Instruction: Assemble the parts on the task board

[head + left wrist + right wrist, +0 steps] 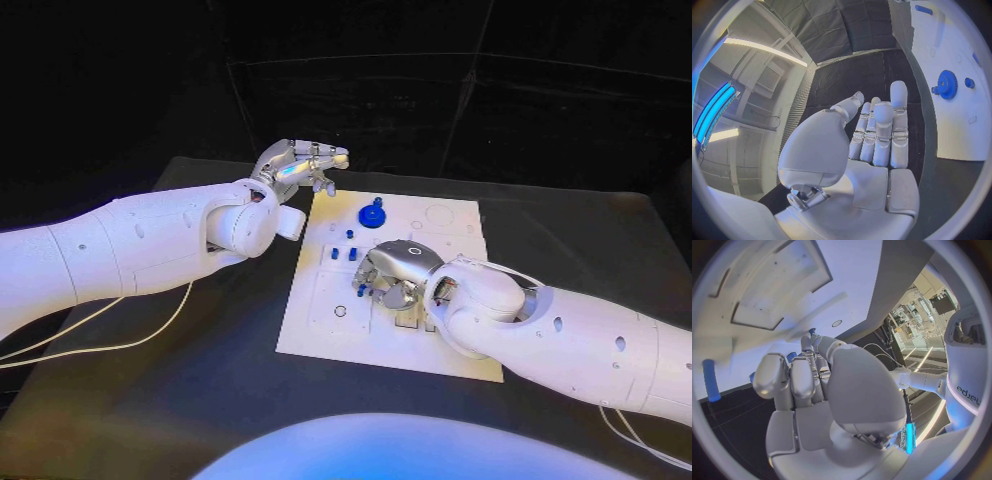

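My right hand (pixel 392 277) worked low over the task board (pixel 325 330) while my left hand (pixel 299 165) waited off its far left corner.

My right hand was curled down on the middle of the board among the small blue pegs (pixel 343 253); I could not tell whether it gripped one, though a blue bit showed at my fingertips (pixel 811 332). My left hand held nothing, its fingers loosely bent, above the black table (pixel 173 400) beside the board's far left corner. The blue gear (pixel 372 214) stood on the board near its far edge, between my two hands.
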Available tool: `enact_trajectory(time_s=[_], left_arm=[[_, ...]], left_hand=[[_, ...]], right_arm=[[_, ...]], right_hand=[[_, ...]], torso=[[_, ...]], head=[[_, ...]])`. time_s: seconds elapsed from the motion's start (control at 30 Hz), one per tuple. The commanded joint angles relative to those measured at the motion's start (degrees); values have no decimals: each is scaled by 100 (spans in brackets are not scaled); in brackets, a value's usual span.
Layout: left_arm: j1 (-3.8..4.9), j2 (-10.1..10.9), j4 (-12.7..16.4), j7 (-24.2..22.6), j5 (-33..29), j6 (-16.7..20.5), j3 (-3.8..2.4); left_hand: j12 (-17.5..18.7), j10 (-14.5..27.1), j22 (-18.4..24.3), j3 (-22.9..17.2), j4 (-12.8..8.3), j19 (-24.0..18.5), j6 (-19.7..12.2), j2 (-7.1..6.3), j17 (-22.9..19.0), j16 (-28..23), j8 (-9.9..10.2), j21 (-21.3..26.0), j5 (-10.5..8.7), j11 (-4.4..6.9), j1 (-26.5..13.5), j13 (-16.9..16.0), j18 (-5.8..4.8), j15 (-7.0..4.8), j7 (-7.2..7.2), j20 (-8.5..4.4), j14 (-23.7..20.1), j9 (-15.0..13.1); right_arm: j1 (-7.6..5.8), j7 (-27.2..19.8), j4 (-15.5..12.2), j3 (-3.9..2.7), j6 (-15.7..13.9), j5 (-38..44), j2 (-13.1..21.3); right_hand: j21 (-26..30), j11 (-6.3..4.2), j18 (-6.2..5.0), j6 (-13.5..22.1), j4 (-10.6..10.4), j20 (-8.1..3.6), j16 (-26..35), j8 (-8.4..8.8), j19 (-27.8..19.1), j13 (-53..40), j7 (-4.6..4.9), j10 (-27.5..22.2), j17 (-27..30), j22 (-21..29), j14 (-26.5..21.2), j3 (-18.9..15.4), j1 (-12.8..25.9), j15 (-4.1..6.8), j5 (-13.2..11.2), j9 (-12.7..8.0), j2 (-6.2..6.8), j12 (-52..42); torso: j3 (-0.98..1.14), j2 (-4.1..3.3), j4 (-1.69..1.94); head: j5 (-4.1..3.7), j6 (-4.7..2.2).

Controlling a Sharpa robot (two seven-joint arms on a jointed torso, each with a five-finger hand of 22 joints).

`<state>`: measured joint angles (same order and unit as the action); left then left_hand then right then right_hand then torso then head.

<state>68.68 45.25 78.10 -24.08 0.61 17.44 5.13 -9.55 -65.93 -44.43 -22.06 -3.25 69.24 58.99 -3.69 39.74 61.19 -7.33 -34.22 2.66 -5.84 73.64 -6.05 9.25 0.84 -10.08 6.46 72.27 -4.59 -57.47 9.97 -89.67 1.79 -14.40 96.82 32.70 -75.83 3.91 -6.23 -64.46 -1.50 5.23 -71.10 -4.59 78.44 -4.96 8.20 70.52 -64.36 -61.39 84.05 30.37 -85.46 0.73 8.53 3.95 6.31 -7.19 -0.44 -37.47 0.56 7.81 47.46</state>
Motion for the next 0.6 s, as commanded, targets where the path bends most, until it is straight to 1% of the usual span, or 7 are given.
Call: enact_trajectory(time_s=[0.03, 0.33, 0.43, 0.5, 0.6], left_arm=[[9, -8, -1, -14, -20, -81, -5], [9, -8, -8, -2, -20, -90, -5], [9, -10, -10, 3, -20, -93, -5], [9, -9, -11, 7, -20, -93, -5], [9, -7, -11, 11, -20, -94, -5]], left_hand=[[-39, 50, 5, 33, 2, -14, -28, 50, -4, -32, -27, 13, 12, 5, 21, -8, 116, 13, 2, 18, -38, 7], [-39, 50, 5, 33, 2, -14, -28, 50, -4, -32, -27, 13, 12, 5, 21, -8, 116, 13, 2, 18, -38, 7], [-39, 50, 5, 33, 2, -14, -28, 50, -4, -32, -27, 13, 12, 5, 21, -8, 116, 13, 2, 18, -38, 7], [-39, 50, 5, 33, 2, -14, -28, 50, -4, -32, -27, 13, 12, 5, 21, -8, 116, 13, 2, 18, -38, 7], [-39, 50, 5, 33, 2, -14, -28, 50, -4, -32, -27, 13, 12, 5, 21, -8, 116, 13, 2, 18, -38, 7]], right_arm=[[5, -24, 16, -1, 105, 70, -11], [22, 0, 47, 1, 218, 70, -46], [24, 10, 56, 3, 257, 70, -56], [25, 0, 65, 5, 268, 62, -64], [26, -26, 80, 14, 230, 29, -71]], right_hand=[[-25, 25, 83, 2, 12, -9, -34, 15, 29, 9, 28, -7, -6, -5, 182, 34, 63, 10, 9, 6, 15, 22], [-21, 28, 81, 7, 21, -6, -29, 20, 23, 10, 32, -14, 8, 5, 180, 34, 104, 7, -4, 6, 17, 28], [-15, 34, 79, 31, 35, 2, -25, 36, 14, 16, 38, -42, 24, 16, 175, 22, 170, -1, -17, 3, 32, 47], [-12, 49, 80, 63, 26, 11, -27, 54, 8, 27, 49, -88, 29, 21, 172, -12, 252, -14, 3, -1, 58, 75], [-3, 96, 81, 208, -60, 44, -28, 105, -4, 60, 91, -223, 46, 35, 167, -168, 504, -56, 64, -20, 167, 153]], torso=[[-1, -2, 3], [-3, 1, -1], [-3, -2, 0], [-4, 0, 0], [-5, 1, -1]], head=[[7, 13], [19, 27], [19, 32], [16, 32], [16, 33]])
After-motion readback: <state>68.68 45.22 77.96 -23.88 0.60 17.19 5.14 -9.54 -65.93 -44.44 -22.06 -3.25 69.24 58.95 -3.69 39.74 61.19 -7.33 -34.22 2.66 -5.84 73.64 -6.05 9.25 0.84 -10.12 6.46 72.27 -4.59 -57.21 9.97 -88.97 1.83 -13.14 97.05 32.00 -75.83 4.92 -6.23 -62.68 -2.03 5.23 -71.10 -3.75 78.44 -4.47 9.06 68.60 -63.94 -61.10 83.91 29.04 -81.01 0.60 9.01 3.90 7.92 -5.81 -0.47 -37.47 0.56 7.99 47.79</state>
